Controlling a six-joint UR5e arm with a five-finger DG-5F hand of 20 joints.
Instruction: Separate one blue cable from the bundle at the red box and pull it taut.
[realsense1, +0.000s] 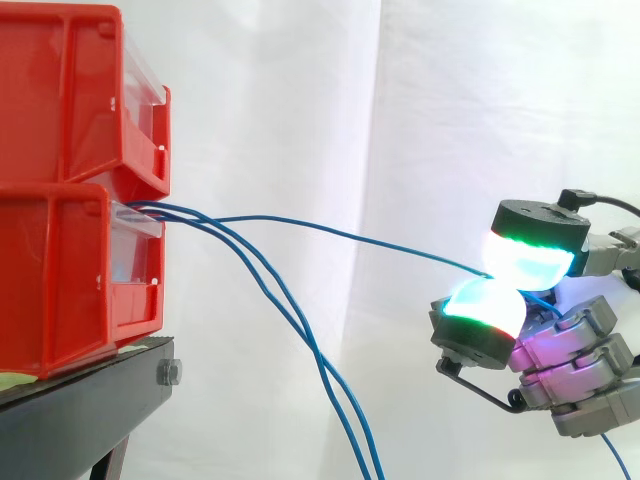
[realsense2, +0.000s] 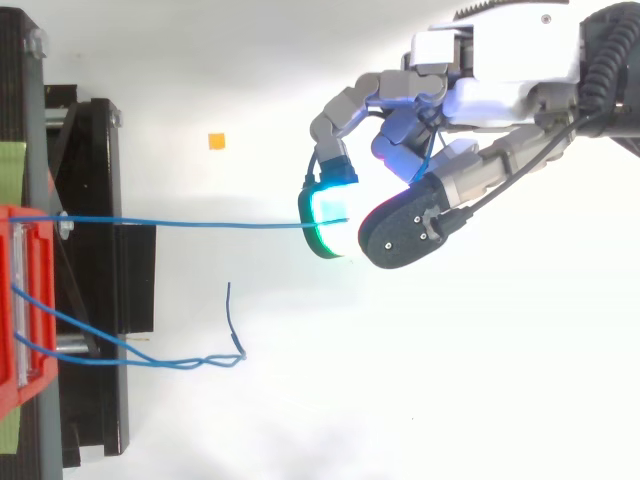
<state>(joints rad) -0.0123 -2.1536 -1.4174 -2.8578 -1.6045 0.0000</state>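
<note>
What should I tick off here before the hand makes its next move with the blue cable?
1. Grip: the held cable is pinched between the pads of the hand. Ok.
2. One cable only: the two loose cables hang down from the bin, apart from the hand. Ok.
3. Tautness: the held cable runs straight in the top view but curves gently in the side view. Cannot tell.
4. Support: the red bins sit stacked on the black stand. Ok.
5. Anchor: the held cable's far end is hidden between the bins. Cannot tell.
</note>
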